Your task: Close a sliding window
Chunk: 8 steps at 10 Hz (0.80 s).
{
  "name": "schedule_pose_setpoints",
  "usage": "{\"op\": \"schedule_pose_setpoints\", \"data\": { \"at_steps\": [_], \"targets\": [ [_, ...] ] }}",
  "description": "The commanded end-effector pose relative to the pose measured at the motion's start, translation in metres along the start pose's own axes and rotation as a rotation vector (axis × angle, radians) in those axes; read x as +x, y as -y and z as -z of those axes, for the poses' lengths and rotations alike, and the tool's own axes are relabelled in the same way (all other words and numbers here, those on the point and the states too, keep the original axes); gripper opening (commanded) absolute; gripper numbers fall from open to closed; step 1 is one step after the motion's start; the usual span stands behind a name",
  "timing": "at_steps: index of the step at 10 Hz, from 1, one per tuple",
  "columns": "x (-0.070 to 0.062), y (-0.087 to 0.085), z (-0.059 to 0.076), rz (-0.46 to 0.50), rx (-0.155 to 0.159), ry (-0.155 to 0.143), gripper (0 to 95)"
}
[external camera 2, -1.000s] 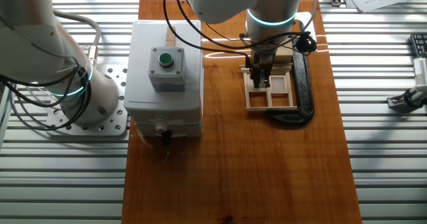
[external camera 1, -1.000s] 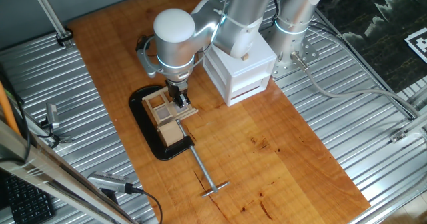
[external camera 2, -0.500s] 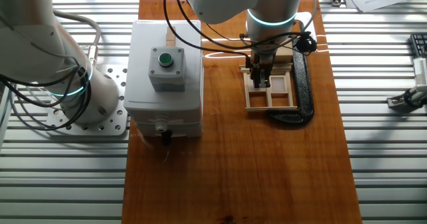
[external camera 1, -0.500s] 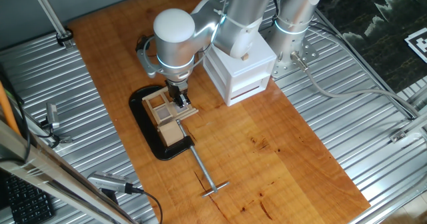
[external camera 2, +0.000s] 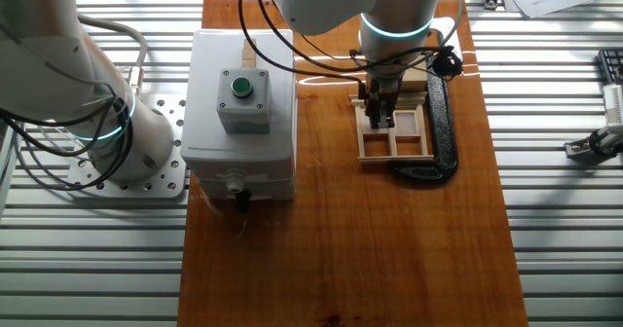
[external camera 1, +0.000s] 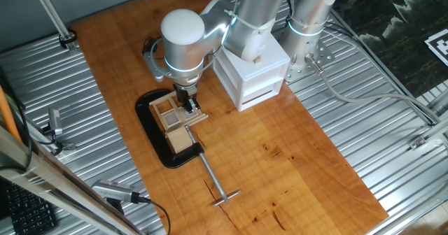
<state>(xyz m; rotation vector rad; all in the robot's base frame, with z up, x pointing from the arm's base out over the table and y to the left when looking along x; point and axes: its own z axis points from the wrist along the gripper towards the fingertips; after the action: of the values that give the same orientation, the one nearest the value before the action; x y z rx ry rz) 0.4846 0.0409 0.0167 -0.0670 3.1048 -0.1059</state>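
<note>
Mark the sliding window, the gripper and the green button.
sliding window [external camera 2: 409,144], the other fixed view, lower sash pane.
gripper [external camera 2: 381,121], the other fixed view, between its fingertips.
green button [external camera 2: 241,85], the other fixed view, button top.

Light-wood sliding window, black C-clamp, white box.

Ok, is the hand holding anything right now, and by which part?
Cannot tell for sure. The hand is down on the sliding window, at its grid sash, but neither view shows whether its fingers grip a bar.

Glossy reddish wood counter; under the dark metal gripper, a matt pale-wood window by a rough black C-clamp.
</note>
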Motion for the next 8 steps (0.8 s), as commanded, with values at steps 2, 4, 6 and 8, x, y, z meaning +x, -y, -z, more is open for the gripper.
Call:
{"op": "schedule_pose_setpoints", "data": {
  "at_steps": [2,4,6,8],
  "targets": [
    [0.0002,0.003,-0.0013,0.005,0.001,0.003,0.0],
    [0.0006,0.0055,-0.0016,0.009,-0.001,0.004,0.0],
    [0.0009,0.0069,-0.0015,0.011,-0.002,0.005,0.0],
    [0.0007,0.0076,-0.0024,0.012,-0.003,0.007,0.0]
  ]
}}
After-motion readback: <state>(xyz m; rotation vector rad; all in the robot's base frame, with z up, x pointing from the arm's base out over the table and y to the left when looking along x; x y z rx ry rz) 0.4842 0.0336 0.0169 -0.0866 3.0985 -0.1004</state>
